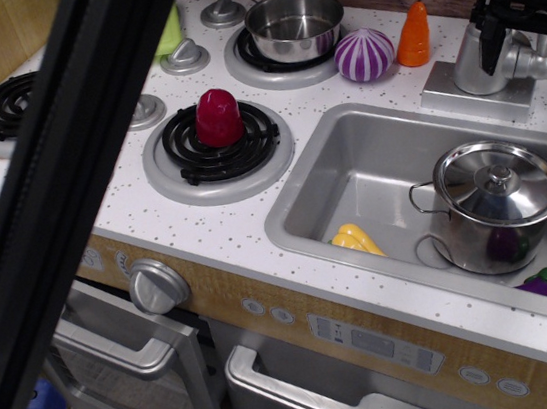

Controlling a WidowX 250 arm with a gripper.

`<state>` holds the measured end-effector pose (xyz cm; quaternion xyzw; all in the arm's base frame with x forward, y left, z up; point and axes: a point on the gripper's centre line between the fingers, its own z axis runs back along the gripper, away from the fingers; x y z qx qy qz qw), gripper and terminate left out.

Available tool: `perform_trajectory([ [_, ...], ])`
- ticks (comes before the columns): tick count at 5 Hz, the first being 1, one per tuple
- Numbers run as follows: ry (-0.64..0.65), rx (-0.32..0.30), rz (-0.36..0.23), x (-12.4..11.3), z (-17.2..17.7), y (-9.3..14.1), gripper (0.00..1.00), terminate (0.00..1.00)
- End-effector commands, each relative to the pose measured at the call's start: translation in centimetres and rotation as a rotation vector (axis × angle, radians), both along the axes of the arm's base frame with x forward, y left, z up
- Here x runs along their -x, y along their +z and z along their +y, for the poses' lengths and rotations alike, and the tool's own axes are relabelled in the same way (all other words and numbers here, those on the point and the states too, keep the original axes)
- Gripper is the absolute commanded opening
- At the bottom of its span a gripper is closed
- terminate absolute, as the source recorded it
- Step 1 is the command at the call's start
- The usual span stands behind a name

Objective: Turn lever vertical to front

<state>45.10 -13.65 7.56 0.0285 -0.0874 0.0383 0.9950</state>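
Note:
The lever (540,59) is a short silver-grey stub with a rounded end. It sticks out to the right from the cylindrical faucet body (480,64) at the back right of the counter. My black gripper (528,48) hangs over it from above. One finger (488,35) is in front of the faucet body and the other is at the right frame edge, so the jaws stand apart, straddling the lever. I cannot tell whether either finger touches it.
The faucet base plate (461,94) sits behind the sink (350,169), which holds a lidded steel pot (495,201), a yellow toy (357,240) and a purple-green toy (544,282). An orange carrot (415,35) and a striped purple ball (364,54) lie left of the faucet. A black bar (60,192) blocks the left side of the view.

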Motion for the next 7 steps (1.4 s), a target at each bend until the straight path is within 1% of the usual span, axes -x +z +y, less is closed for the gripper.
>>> perform_trajectory([
  [1,0.0,0.0,0.0,0.0,0.0,0.0,1.0,0.0],
  [2,-0.012,-0.007,-0.032,-1.0,0.3,0.5,1.0,0.0],
  [3,-0.016,-0.019,-0.058,-1.3,0.3,1.0,1.0,0.0],
  [4,-0.028,-0.046,-0.128,-2.3,-0.1,1.9,1.0,0.0],
  [5,-0.026,-0.053,-0.202,-3.5,-0.3,2.3,1.0,0.0],
  [6,-0.025,-0.048,-0.246,-4.7,-0.9,3.2,1.0,0.0],
  [7,-0.037,-0.033,-0.277,-5.6,-1.1,3.4,1.0,0.0],
])
